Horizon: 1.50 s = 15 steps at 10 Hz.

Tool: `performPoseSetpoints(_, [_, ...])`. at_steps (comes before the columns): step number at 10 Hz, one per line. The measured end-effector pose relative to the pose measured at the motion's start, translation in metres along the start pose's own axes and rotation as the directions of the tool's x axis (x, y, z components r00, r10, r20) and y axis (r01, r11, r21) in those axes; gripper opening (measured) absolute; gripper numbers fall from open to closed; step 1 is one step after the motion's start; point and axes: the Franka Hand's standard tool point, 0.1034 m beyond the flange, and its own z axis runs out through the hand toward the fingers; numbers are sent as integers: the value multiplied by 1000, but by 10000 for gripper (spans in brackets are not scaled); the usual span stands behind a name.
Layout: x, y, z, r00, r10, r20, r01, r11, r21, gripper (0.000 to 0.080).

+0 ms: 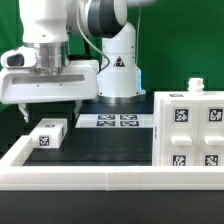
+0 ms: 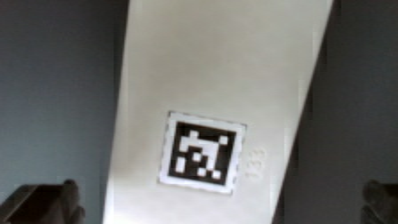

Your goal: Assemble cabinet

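Note:
A small white cabinet block (image 1: 48,133) with a square marker tag lies on the dark table at the exterior view's left. My gripper (image 1: 47,112) hangs just above it, open and empty. In the wrist view the block (image 2: 214,90) fills the middle as a long white piece with its tag (image 2: 203,150) facing up. My gripper (image 2: 214,205) straddles it, with a dark fingertip (image 2: 43,204) on one side and the other at the opposite edge, both clear of the block. The large white cabinet body (image 1: 190,130), with several tags, stands at the exterior view's right.
The marker board (image 1: 115,121) lies flat at the back middle, in front of the robot base (image 1: 118,70). A long low white border frame (image 1: 90,178) runs along the front and up the left side of the table.

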Motion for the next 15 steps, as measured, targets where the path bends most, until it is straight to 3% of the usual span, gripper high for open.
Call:
performPoseSetpoints(6, [-10,3,20,999,1,35,-1,1000,7,796])
performPoseSetpoints(10, [-10,2,21,999,-1,38,1,1000,8,769])
performPoseSetpoints(11, [-10,2,21,999,-1,38,1,1000,8,590])
performPoseSetpoints(12, [-10,2,21,999,-1,37,1,1000,7,557])
performPoseSetpoints(15, [-10,2,21,999,-1,37,1,1000,7,557])
